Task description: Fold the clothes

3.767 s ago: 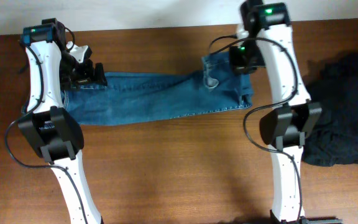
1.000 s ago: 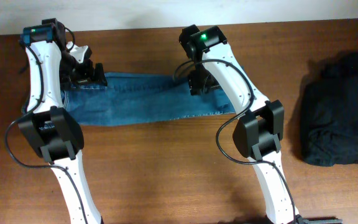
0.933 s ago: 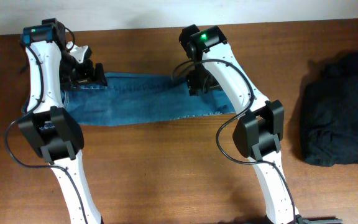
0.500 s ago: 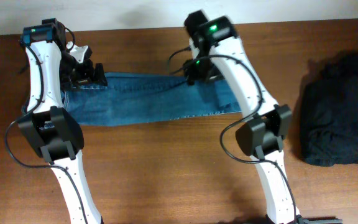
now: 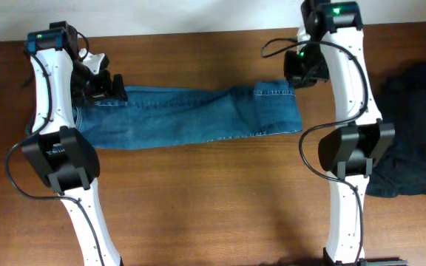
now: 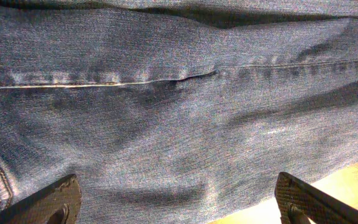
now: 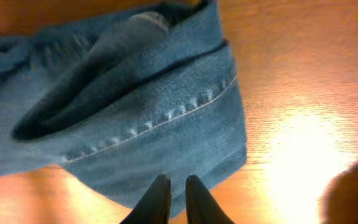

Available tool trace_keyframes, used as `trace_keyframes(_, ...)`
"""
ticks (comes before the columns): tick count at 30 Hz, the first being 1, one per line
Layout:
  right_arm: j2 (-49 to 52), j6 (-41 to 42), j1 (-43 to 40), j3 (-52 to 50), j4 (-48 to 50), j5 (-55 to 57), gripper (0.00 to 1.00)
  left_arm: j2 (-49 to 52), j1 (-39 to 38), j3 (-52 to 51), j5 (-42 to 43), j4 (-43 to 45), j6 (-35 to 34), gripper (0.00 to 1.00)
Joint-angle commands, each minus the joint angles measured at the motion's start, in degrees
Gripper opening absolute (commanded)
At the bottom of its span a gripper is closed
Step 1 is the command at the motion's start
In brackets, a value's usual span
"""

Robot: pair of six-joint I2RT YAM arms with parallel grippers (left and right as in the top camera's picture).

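Observation:
The blue jeans [image 5: 183, 118] lie flat in a long band across the far side of the table, their right end folded over with a pale stitched seam [image 7: 166, 118] showing. My left gripper [image 5: 103, 87] sits low over the left end of the jeans [image 6: 179, 106], open wide [image 6: 176, 190], with only denim beneath it. At the band's far right corner my right gripper [image 5: 302, 68] hovers, its dark fingers drawn together [image 7: 178, 179] over the edge of the folded denim [image 7: 135, 106]; nothing shows pinched between them. The black garment [image 5: 413, 133] lies crumpled at the far right.
Brown wooden table [image 5: 213, 199] all around. Both arm bases stand at the near side, the left arm [image 5: 58, 159] and right arm [image 5: 346, 148] reaching over the table. The right arm overlaps the edge of the black garment. The table's far edge meets a pale wall.
My right arm swung from the middle of the jeans to their right end, and its fingers are nearly closed. The jeans' right end still reaches about as far right. The left arm stayed still.

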Motion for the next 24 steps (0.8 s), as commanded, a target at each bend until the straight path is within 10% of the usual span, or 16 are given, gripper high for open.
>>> trace_keyframes(1,-0.55,-0.15,0.33,-7.17,4.22,-1.57,0.14,-0.42,-0.17,-0.35,0.04,0.11,0.74,0.99)
trace_keyframes(9,-0.55,0.26,2.56,-25.9,19.54,-12.9,0.1,-0.42,-0.17,-0.57,0.04,0.13,0.74,0.99)
trace_keyframes(24,-0.72,9.68,6.91,-27.56,32.89,-7.89,0.07,-0.42,-0.17,-1.84,0.04,-0.28,0.74,0.99)
